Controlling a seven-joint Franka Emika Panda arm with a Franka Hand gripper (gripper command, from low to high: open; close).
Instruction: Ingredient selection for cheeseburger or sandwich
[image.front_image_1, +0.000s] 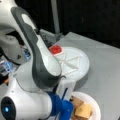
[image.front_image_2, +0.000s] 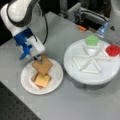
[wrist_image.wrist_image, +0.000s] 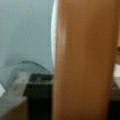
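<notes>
Gripper (image.front_image_2: 38, 58) pinches the top bread square (image.front_image_2: 42, 65) over the plate (image.front_image_2: 56, 75) — topping the cheese (image.front_image_2: 42, 80) stack — needs squaring up, I'd guess.

Big white and grey arm (image.front_image_1: 37, 62) filling the left side; blue wrist part (image.front_image_1: 61, 106) low down by the plate (image.front_image_1: 96, 105); tan bread squares (image.front_image_1: 83, 110) stacked on that plate at bottom right; round white tray (image.front_image_1: 80, 62) with raised dividers behind; red piece (image.front_image_1: 55, 49) at its far left edge; grey table (image.front_image_1: 105, 65) underneath; gripper itself hidden.
</notes>
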